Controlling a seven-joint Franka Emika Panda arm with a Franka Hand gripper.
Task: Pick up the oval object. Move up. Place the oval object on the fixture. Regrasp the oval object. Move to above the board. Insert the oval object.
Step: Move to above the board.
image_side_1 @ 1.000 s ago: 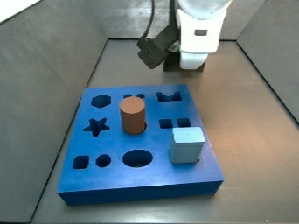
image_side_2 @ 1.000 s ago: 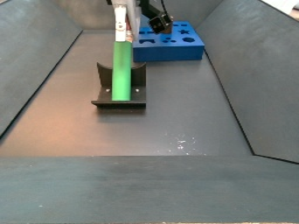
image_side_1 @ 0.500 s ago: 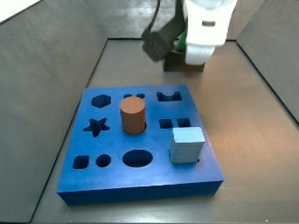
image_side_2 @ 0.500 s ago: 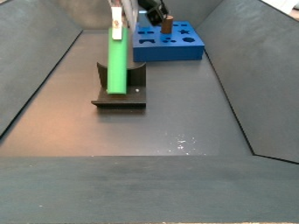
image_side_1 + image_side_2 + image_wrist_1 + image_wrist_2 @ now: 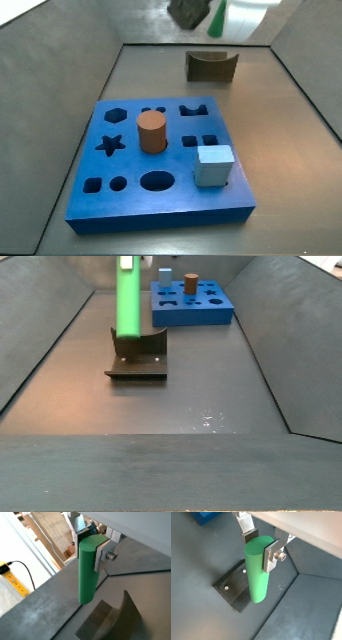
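Now that the oval object (image 5: 128, 296) hangs clear above the fixture (image 5: 138, 354), where half a second ago its lower end was still down at the notch, we read the regrasp as done and the lift as under way. In both wrist views our claw (image 5: 263, 548) is clamped on the peg's upper end: one silver finger (image 5: 272, 555) presses its side with the bolt showing, the other sits behind it. The green peg (image 5: 89, 569) hangs upright, its rounded lower tip free in the air, nothing touching it below.

In a side view the fixture (image 5: 210, 65) stands bare at the far end of the floor, its notch empty, and only a green sliver of the peg and the dark claw body show at the top edge. The arm has risen almost out of that view compared with a second ago.

The board (image 5: 159, 161) lies well apart from the fixture, still carrying the brown cylinder (image 5: 150, 132) and the pale cube (image 5: 214, 165). We judge that the travel to above the board comes next, and the insertion after it. The round and oval holes in the board's front row look open, though from here we cannot tell which one fits the peg
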